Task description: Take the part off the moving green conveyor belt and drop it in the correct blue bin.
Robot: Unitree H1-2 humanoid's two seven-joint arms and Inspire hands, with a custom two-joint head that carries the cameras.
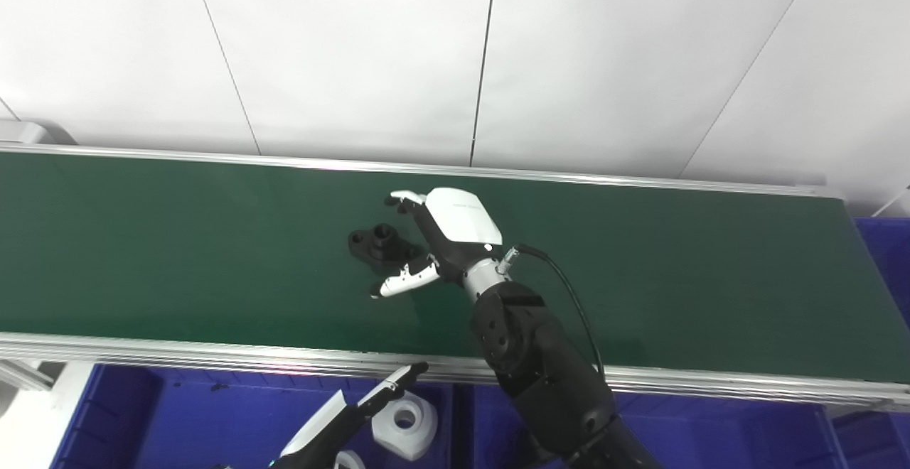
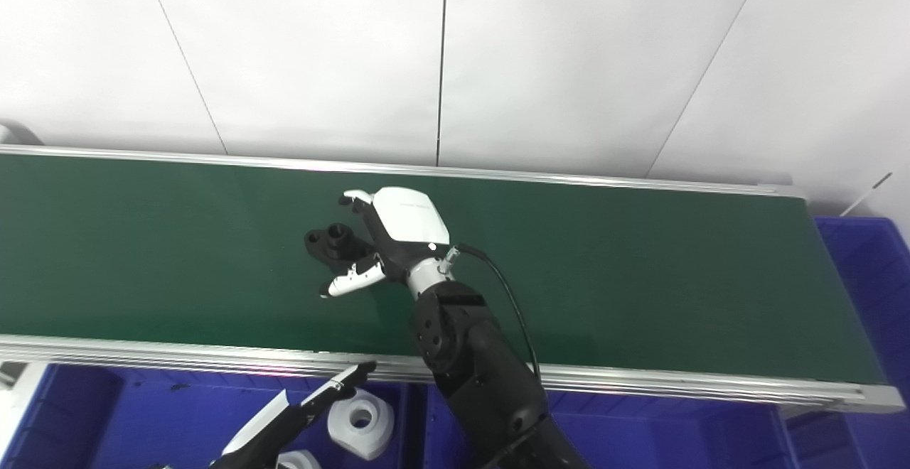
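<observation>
On the green belt (image 1: pixel 213 256), a black, seemingly flanged part (image 1: pixel 378 244).

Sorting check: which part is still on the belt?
The black flanged part lies on the green belt by the right hand; the white parts sit binned.

One black part (image 1: pixel 380 244), one green belt (image 1: pixel 711 291), two white parts (image 1: pixel 404 425), two hands (image 1: pixel 448 238).

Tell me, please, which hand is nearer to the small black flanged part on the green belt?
Right. The right hand is open around the small black flanged part on the belt; the left hand hangs low over the blue bin, off the belt.
</observation>
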